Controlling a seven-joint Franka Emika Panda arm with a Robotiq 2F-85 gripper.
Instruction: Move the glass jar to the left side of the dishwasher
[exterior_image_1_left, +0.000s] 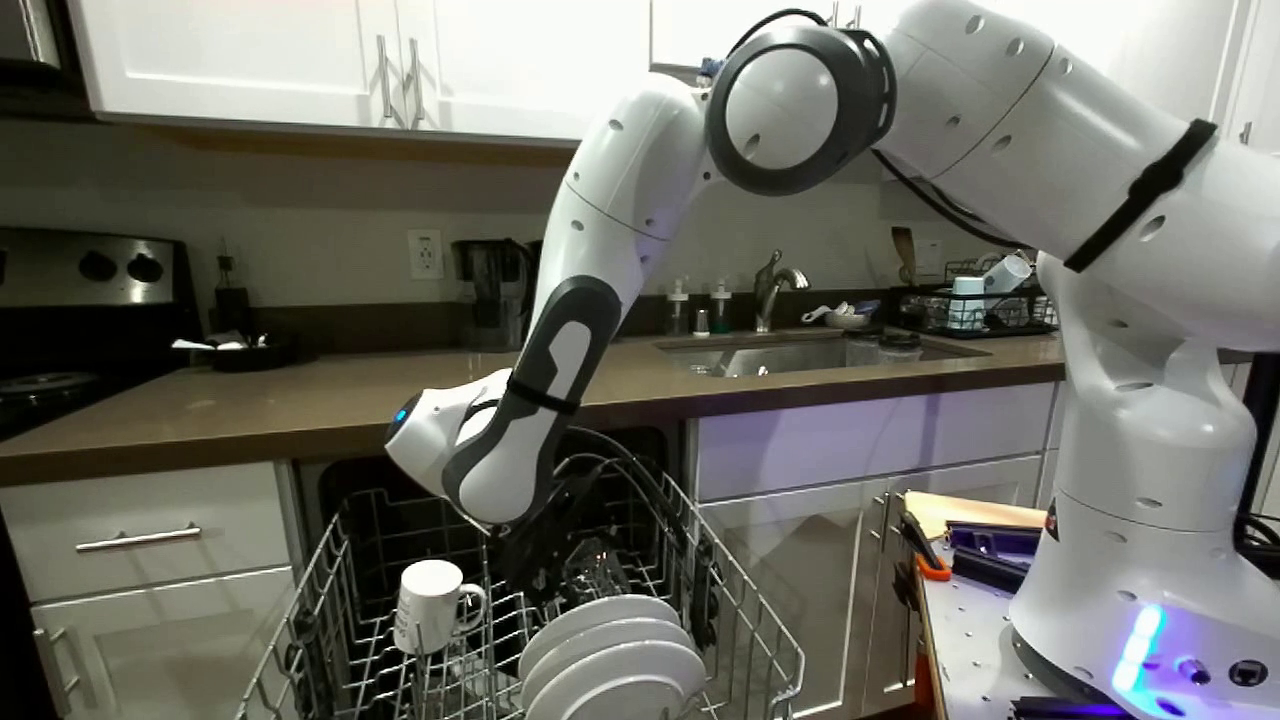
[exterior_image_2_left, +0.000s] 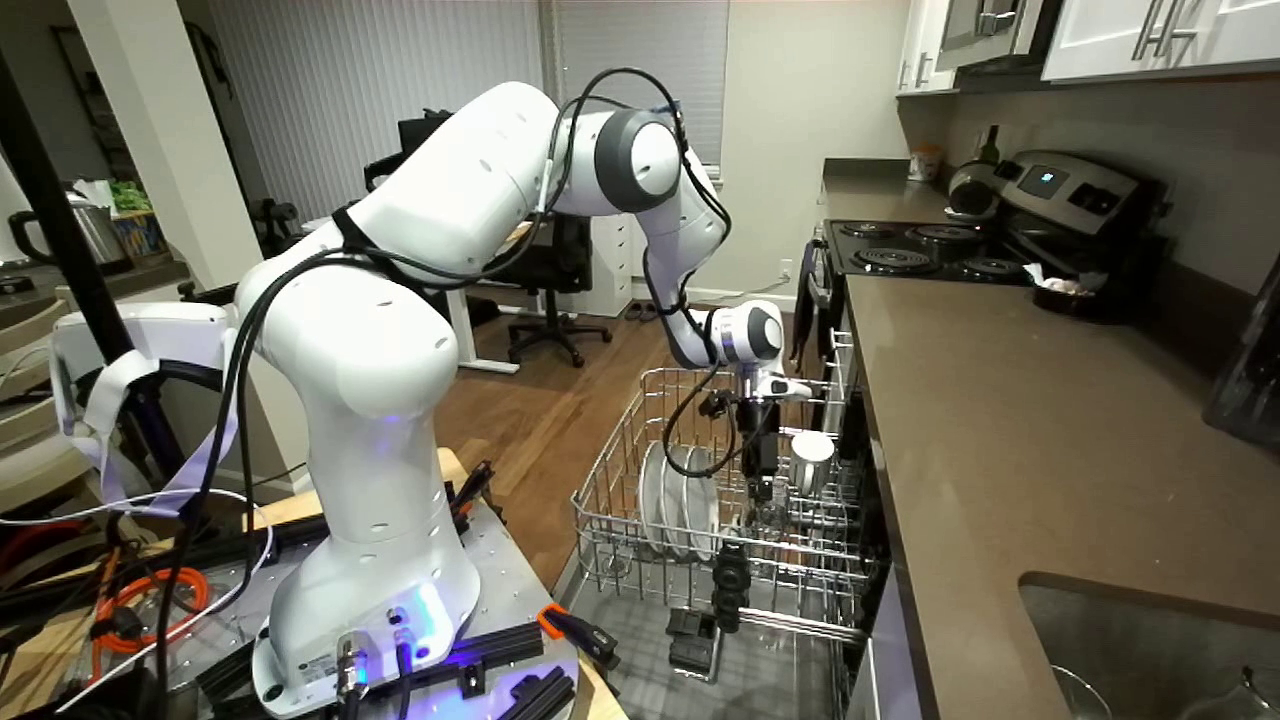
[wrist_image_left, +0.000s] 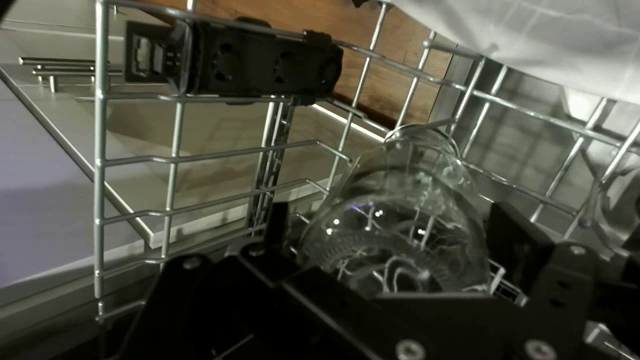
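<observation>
The clear glass jar lies tilted in the dishwasher's wire rack, its narrower end away from the wrist camera. In an exterior view it shows dimly behind the plates, and it is also partly visible in an exterior view below the gripper. My black gripper is open, pointing down into the rack. Its two fingers stand on either side of the jar, with a small gap visible at each side. The jar's near end is partly hidden by the gripper body.
White plates stand in the rack beside the jar. A white mug sits on the tines at the side of the rack, also seen in an exterior view. The rack's wire walls and the countertop edge are close.
</observation>
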